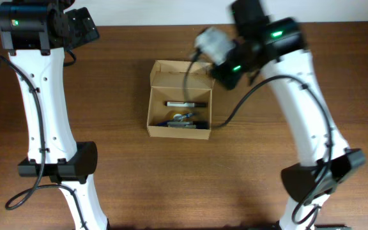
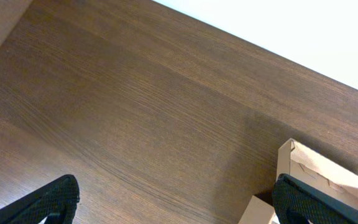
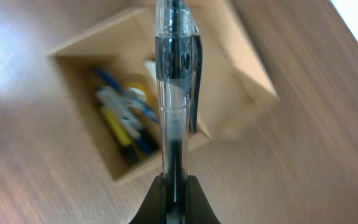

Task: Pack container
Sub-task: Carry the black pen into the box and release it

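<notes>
The small rectangular tan cardboard box (image 1: 151, 108) sits open near the middle of the dark brown wooden table (image 1: 248, 185), its hinged flap lid (image 1: 179, 72) standing open on the far side. Inside it lie several pens (image 1: 185, 119), among them a white pen with a black cap (image 1: 188, 103) lying crosswise and a cluster of blue and yellow ones nearer the front wall. The right gripper (image 3: 175, 198) is clamped narrowly on a clear plastic pen with a dark clip (image 3: 174, 93), pinching its lower end so that the barrel points straight out from the fingers. In the right wrist view this pen is over the open box, which looks blurred beneath it with the loose pens visible inside. From overhead the white right arm (image 1: 306, 108) reaches toward the box's far right corner, and its end is blurred there. The left gripper (image 2: 179, 208) is spread wide and holds nothing. Its black fingers (image 2: 55, 199) sit at the bottom corners of the left wrist view over bare tabletop, and one corner of the box shows just beside the finger at the right. The white left arm (image 1: 43, 108) stands to the left of the box.
</notes>
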{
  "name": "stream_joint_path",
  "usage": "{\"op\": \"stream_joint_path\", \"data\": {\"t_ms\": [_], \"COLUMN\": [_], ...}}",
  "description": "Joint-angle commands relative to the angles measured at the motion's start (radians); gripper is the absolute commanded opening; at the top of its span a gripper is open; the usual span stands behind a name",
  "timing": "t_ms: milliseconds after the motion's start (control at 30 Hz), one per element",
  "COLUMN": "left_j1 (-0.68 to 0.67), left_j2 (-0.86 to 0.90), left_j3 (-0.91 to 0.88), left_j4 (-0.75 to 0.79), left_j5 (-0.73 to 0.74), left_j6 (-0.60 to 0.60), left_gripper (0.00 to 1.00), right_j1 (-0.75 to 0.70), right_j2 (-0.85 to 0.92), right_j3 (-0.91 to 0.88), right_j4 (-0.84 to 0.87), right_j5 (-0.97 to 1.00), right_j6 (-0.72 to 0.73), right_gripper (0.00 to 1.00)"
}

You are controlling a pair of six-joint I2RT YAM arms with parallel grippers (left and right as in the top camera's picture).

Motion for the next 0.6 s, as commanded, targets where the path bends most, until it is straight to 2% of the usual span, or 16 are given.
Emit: {"op": "stream_joint_path", "data": {"t_ms": [0, 133, 367, 567], "left_j1": [0.005, 0.005, 0.005, 0.005], "left_j2": [0.005, 0.005, 0.005, 0.005], "left_j3": [-0.004, -0.004, -0.004, -0.004], "left_j4": [0.0, 0.0, 0.0, 0.0], "left_j5": [0.001, 0.001, 0.001, 0.001], "left_j6": [0.005, 0.005, 0.005, 0.005], "left_gripper": [1.0, 1.0, 1.0, 1.0], "right_j1": [0.108, 0.176, 0.192, 0.174], "right_j2": [0.052, 0.132, 0.308, 0.42], "right_j3": [0.001, 0.001, 0.001, 0.001], "right_j4": [-0.005, -0.006, -0.048, -0.032], "right_j5": [0.036, 0.135, 0.138, 0.04], "right_j6": [-0.155, -0.155, -0.154, -0.153], "right_gripper": [0.04, 0.04, 0.04, 0.04]}}
